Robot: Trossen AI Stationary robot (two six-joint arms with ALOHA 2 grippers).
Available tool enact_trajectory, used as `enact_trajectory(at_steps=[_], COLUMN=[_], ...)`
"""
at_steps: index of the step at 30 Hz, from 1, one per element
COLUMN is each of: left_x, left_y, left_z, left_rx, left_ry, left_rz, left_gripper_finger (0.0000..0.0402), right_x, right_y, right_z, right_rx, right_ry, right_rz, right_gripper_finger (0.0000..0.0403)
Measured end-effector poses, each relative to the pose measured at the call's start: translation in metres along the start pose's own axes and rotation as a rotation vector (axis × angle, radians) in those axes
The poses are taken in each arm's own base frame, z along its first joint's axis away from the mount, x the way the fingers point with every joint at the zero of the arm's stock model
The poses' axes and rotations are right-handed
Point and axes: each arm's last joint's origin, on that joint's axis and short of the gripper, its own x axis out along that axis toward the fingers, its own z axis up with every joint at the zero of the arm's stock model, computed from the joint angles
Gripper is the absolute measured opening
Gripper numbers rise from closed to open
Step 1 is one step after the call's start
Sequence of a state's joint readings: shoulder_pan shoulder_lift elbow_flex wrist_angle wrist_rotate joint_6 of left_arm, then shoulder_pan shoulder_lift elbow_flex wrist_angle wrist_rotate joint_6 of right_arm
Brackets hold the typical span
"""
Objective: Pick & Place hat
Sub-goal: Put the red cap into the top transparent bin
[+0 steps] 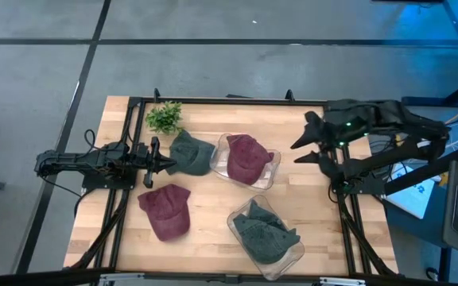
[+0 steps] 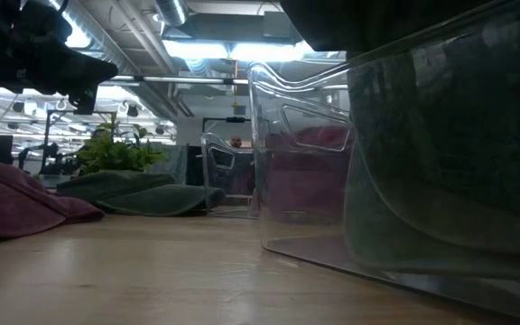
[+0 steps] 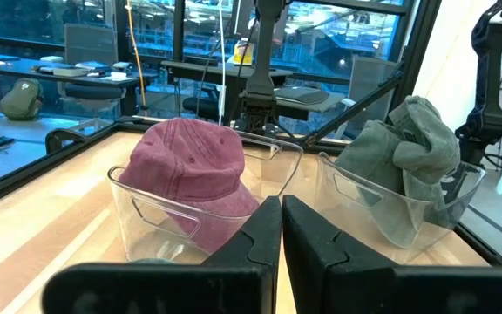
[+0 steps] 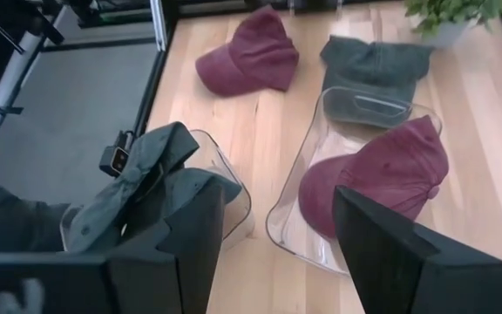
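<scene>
A green hat (image 1: 191, 152) lies flat on the table left of centre, with a red hat (image 1: 165, 210) nearer the near edge. A clear bin (image 1: 273, 176) holds another red hat (image 1: 247, 157) (image 3: 194, 166). A second clear bin (image 1: 293, 256) holds green hats (image 1: 265, 232) (image 3: 408, 148). My left gripper (image 1: 168, 164) (image 3: 281, 228) is shut and raised, pointing right above the green hat's left edge. My right gripper (image 1: 307, 147) (image 4: 277, 214) is open, raised over the table's right side, holding nothing. My left gripper has its shut fingertips well above the left edge of the loose green hat (image 1: 175, 161), coming level from the table's left. Nothing shows between the fingers in the wrist view. The tips do not touch the hat.
A small potted plant (image 1: 164, 117) stands near the far left corner, just beyond the green hat. The two bins fill the table's middle and near right. Bare wood shows along the near left and between the bins and the right arm's base (image 1: 348, 183).
</scene>
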State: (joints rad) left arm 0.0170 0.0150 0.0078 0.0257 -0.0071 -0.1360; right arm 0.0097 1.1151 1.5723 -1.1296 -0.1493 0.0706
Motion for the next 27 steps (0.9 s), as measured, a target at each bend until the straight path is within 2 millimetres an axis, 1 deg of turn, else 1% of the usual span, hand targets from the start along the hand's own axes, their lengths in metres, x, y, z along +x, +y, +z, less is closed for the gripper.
enact_trajectory(at_steps=[5, 10, 15, 20, 27], left_x=[0.0, 0.0, 0.0, 0.0, 0.0], left_y=[0.0, 0.0, 0.0, 0.0, 0.0], left_z=[0.0, 0.0, 0.0, 0.0, 0.0], left_rx=[0.0, 0.0, 0.0, 0.0, 0.0], left_ry=[0.0, 0.0, 0.0, 0.0, 0.0], left_rz=[0.0, 0.0, 0.0, 0.0, 0.0], left_gripper_finger=[0.001, 0.0013, 0.001, 0.0011, 0.0011], right_x=[-0.019, -0.038, -0.06, -0.064, -0.055], right_y=[0.002, 0.005, 0.007, 0.006, 0.003], right_z=[-0.007, -0.015, -0.026, -0.047, -0.08], right_rx=[-0.016, -0.069, -0.106, -0.106, -0.068], right_ry=[-0.039, -0.087, -0.151, -0.18, -0.276], right_rz=[0.003, 0.004, 0.005, 0.006, 0.016], right_gripper_finger=[0.0213, 0.0213, 0.0213, 0.0213, 0.0213])
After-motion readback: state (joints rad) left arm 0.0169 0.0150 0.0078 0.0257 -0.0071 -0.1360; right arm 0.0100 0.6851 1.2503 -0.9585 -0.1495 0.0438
